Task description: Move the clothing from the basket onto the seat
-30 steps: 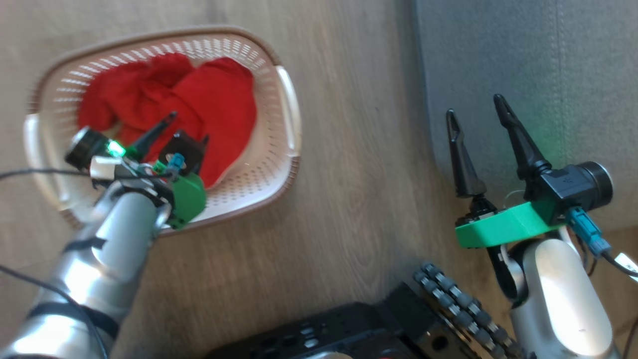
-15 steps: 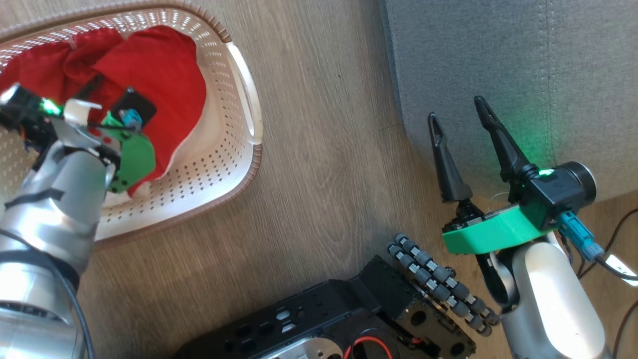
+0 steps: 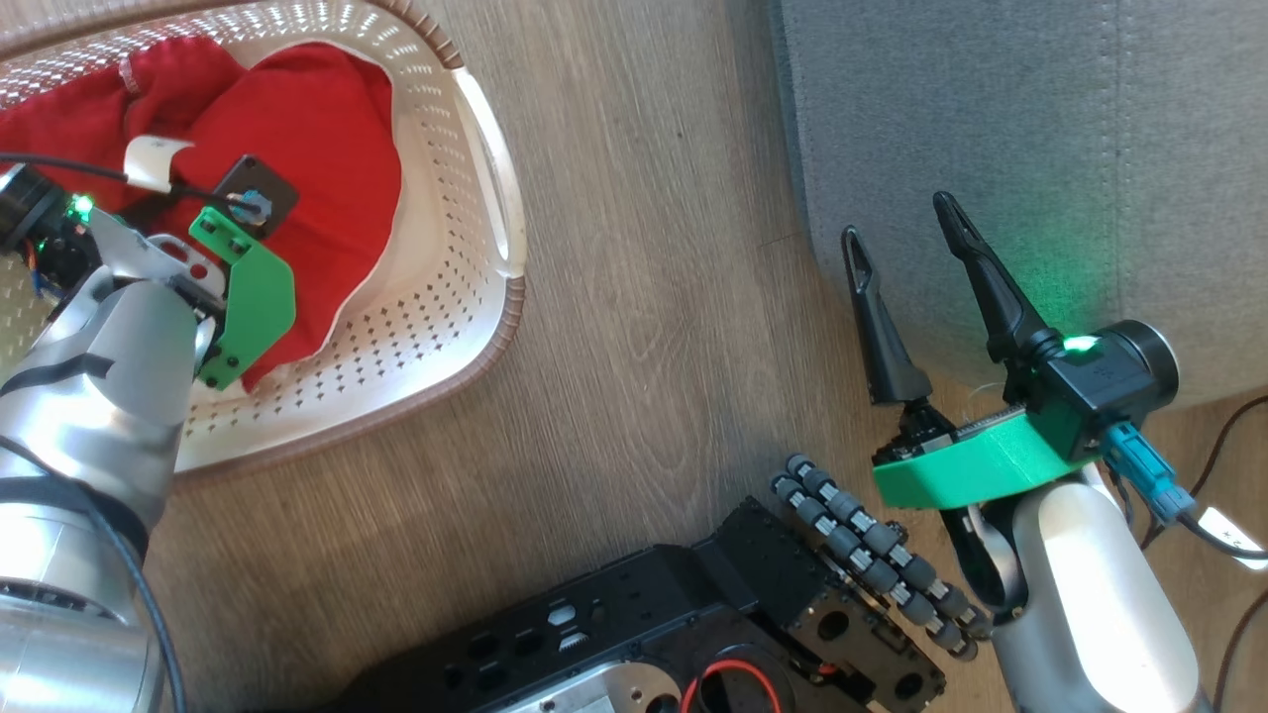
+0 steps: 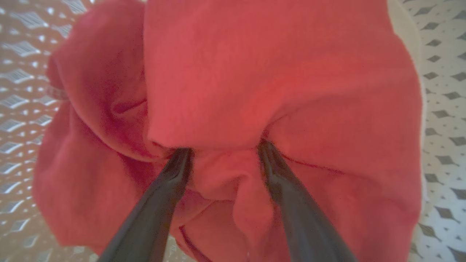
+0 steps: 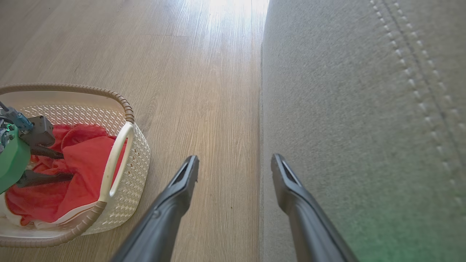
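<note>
Both fingers of the left hand (image 4: 222, 147) are now sunk deeper into the clothing (image 4: 255, 72), held apart with fabric between them. Closing is judged due next.

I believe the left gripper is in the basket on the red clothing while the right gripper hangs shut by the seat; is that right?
Not quite: the right gripper is open, its jaws well apart in the right wrist view. The rest holds.
</note>
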`<state>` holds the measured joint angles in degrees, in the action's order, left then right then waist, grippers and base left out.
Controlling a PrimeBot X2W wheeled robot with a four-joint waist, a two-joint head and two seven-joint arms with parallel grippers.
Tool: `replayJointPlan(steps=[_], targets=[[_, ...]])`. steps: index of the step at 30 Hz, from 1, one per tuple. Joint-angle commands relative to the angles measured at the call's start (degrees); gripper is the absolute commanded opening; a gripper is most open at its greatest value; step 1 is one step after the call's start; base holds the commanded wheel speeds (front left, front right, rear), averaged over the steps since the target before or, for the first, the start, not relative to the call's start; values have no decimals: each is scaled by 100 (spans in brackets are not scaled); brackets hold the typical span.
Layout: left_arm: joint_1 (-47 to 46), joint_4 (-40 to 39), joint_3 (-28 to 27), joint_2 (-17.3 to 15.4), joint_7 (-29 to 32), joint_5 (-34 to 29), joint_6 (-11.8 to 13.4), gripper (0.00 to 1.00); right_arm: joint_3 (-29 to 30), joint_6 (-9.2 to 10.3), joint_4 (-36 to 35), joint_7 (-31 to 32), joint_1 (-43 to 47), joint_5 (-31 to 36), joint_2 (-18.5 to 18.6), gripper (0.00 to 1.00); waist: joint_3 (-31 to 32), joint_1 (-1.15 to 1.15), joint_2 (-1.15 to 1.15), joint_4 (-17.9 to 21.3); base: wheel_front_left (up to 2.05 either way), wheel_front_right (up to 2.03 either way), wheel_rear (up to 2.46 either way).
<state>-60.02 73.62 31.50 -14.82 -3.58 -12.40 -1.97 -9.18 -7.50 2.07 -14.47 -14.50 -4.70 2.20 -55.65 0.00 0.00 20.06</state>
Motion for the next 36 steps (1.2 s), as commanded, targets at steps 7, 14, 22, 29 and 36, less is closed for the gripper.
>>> replayJointPlan(steps=[7,14,22,29,36], targets=[[93,30,44,-86,450,174,-442,0,-108,1,-141,-52,323,-13,67,100,-37,0,0,-52,0,0,0],[50,33,37,-155,230,391,-483,0,-167,1,-97,-52,141,-10,67,100,37,0,0,-47,0,0,0],[239,33,-95,-243,-260,639,-205,0,-293,1,81,-52,-286,-37,67,100,441,0,0,10,0,0,0],[602,34,-162,43,-761,848,-20,0,-211,1,324,-52,-339,82,67,100,1199,0,0,-240,0,0,0],[1108,-75,-321,343,-1103,1167,207,0,-46,1,607,-52,-251,193,67,100,2210,0,0,-571,0,0,0]])
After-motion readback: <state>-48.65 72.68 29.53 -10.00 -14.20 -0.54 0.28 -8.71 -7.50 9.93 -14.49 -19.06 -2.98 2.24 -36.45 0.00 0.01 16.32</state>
